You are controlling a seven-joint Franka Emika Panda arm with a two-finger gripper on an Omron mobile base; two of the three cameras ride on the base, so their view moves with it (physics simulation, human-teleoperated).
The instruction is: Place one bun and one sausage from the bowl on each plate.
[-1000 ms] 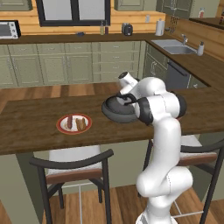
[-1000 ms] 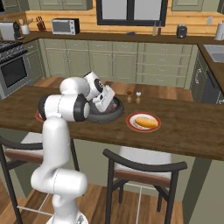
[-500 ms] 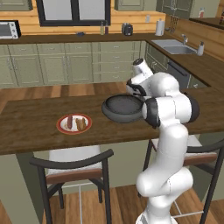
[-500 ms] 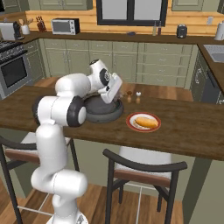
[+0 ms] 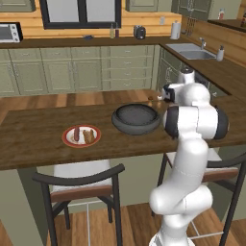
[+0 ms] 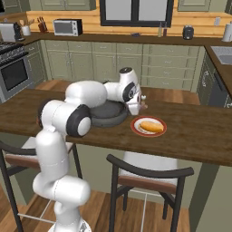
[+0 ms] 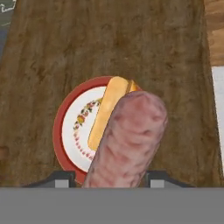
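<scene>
The tool (image 7: pixel 109 179) is clamped on a pink sausage (image 7: pixel 129 140) and hangs above the red-rimmed plate (image 6: pixel 148 126) that carries a bun (image 6: pixel 151 126), near the surface's front edge. The dark grey bowl (image 5: pixel 136 118) sits mid-surface, just beside that plate. A second red-rimmed plate (image 5: pixel 81 136) with a sausage (image 5: pixel 75 134) and a bun (image 5: pixel 89 136) lies close to the bowl, toward the other end. The surface (image 5: pixel 29 139) is a dark wooden island with two chairs (image 5: pixel 81 185) tucked under its front edge. Behind it run green cabinets (image 6: pixel 113 63), a microwave (image 6: pixel 67 27) and a sink (image 5: pixel 192 50).
</scene>
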